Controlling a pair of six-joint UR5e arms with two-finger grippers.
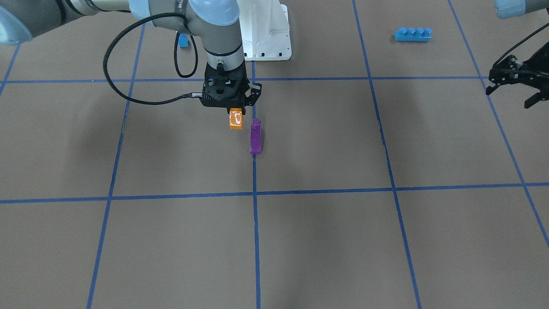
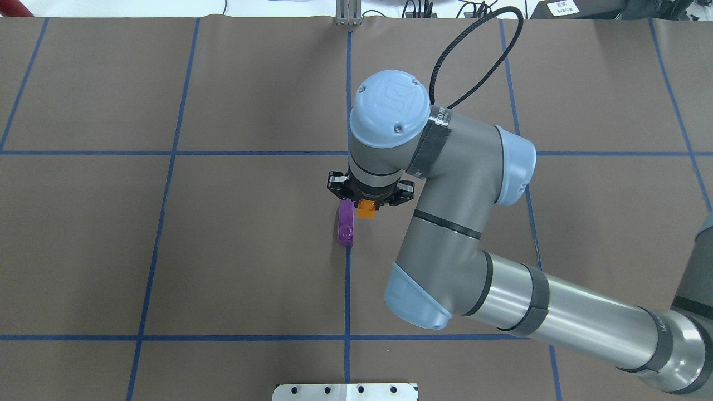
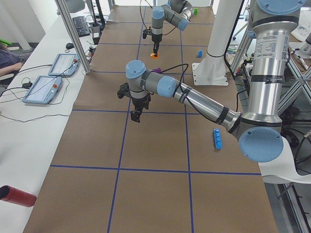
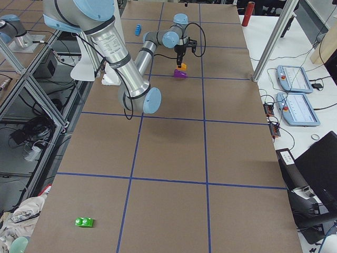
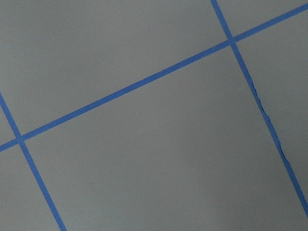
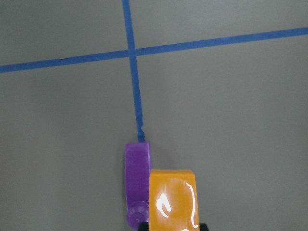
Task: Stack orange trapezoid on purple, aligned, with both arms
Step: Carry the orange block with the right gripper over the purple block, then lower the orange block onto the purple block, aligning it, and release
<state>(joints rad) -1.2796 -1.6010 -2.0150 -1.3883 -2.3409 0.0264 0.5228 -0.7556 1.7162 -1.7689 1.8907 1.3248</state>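
Observation:
My right gripper is shut on the orange trapezoid and holds it well above the table. The orange brick also shows in the overhead view and the right wrist view. The purple brick lies on the table on a blue tape line, close beside the orange one and apart from it. The purple brick also shows in the overhead view and the right wrist view. My left gripper is open and empty, far off to the side above bare table.
A long blue four-stud brick lies near the robot's base on the left arm's side. A small blue brick sits behind the right arm. The white pedestal stands at the table's back. A green brick lies far off.

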